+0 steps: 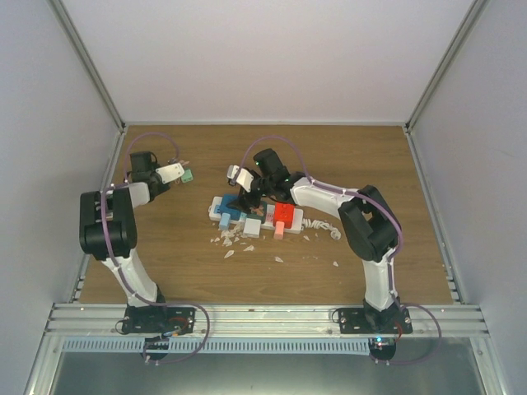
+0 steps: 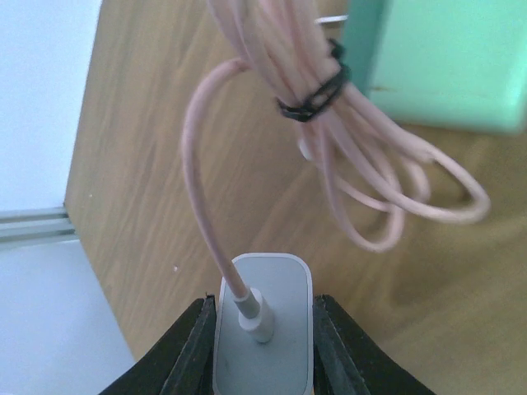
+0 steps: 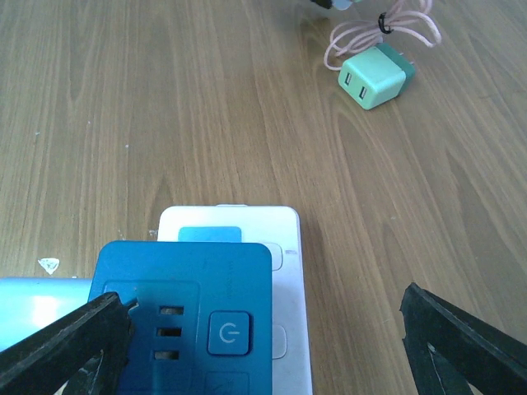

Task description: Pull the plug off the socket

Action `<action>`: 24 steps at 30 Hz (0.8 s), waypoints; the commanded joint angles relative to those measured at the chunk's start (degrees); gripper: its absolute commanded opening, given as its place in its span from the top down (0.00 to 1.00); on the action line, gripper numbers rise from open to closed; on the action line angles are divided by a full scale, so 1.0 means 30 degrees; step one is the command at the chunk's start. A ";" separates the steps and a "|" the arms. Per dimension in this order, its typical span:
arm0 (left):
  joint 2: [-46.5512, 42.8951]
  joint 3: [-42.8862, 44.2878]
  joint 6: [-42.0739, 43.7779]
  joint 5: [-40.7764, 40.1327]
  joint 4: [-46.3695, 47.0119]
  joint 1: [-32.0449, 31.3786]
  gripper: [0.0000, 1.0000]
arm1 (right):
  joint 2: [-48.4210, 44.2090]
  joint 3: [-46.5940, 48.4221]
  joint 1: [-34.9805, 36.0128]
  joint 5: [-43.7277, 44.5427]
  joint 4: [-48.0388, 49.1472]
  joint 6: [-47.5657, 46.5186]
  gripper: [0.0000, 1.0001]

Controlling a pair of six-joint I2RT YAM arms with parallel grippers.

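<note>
Left wrist view: left jaws clamped on white charger plug (image 2: 263, 346); pink cable (image 2: 198, 164) loops off its face; mint-green adapter (image 2: 445, 66) lies just beyond on worktop (image 2: 148, 206); top view puts all this far left, well apart from power strip (image 3: 239, 222) at centre; right jaws spread wide over strip's left end, above blue adapter (image 3: 185, 288); judgement: held plug already out of socket, only set-down left; blue adapter and red plug (image 1: 284, 214) sit on strip.

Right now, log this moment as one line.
left pincer: shut on plug | right pincer: open over socket | plug: off socket, near green adapter
</note>
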 commanded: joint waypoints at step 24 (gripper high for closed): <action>-0.7097 -0.0692 -0.4723 0.7378 -0.7173 -0.0968 0.10 | 0.0510 0.0613 0.0656 0.0284 -0.2400 -0.1211 0.11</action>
